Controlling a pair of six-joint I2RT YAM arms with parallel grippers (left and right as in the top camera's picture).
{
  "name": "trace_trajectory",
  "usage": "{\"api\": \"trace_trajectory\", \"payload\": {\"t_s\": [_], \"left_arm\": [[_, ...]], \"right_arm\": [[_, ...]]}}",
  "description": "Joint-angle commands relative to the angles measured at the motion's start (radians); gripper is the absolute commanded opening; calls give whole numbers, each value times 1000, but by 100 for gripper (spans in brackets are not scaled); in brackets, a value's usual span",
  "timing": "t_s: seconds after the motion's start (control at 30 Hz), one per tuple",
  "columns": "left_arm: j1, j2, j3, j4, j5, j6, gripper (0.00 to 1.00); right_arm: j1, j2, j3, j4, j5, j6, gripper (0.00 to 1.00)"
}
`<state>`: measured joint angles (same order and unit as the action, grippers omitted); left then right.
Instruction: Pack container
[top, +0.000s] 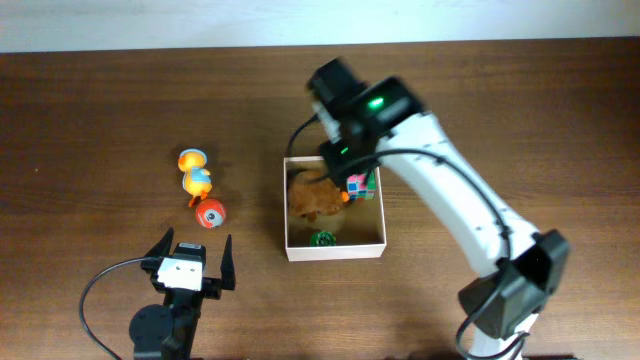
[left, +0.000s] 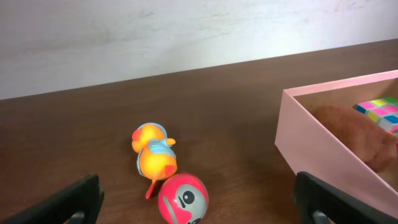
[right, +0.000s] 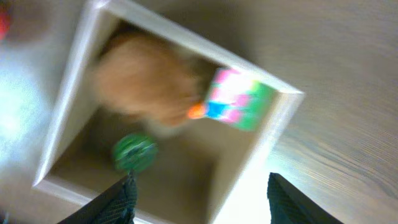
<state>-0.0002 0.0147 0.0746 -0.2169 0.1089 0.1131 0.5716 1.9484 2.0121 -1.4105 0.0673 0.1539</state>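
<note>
The container (top: 335, 251) is a white-walled square box with a tan inside at the table's middle. It holds a brown plush toy (top: 314, 198), a multicoloured cube (top: 361, 184) and a small green ball (top: 323, 239); all show blurred in the right wrist view (right: 59, 124). An orange-and-blue duck toy (top: 195, 174) and a red-and-grey ball (top: 210, 213) lie left of the box. My left gripper (top: 190, 255) is open and empty, just in front of the red ball (left: 183, 198). My right gripper (right: 199, 202) is open and empty above the box's far side.
The brown wooden table (top: 100, 120) ends at a pale wall along the far edge. The right arm (top: 450, 200) stretches from the front right across to the box. A black cable (top: 100, 285) loops beside the left arm's base.
</note>
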Motion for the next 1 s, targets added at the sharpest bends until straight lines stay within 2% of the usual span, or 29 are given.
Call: {"api": "trace_trajectory", "payload": {"t_s": [0.0,0.13,0.23,0.37,0.53,0.77,0.97], "left_arm": [[4,-9,-8,4,7,16,99],[4,-9,-8,4,7,16,99],[4,-9,-8,4,7,16,99],[4,-9,-8,4,7,16,99],[4,-9,-8,4,7,16,99],[4,-9,-8,4,7,16,99],[4,-9,-8,4,7,16,99]], "right_arm": [[-158,-40,21,-4,169,161,65],[-319,-38,18,-5,212,264,82],[-430,-36,10,-3,229,332,99],[-565,-18,-20,1,237,402,99],[-666,26,-81,22,231,432,99],[-710,66,-245,95,227,431,99],[-710,67,-296,121,215,431,99]]}}
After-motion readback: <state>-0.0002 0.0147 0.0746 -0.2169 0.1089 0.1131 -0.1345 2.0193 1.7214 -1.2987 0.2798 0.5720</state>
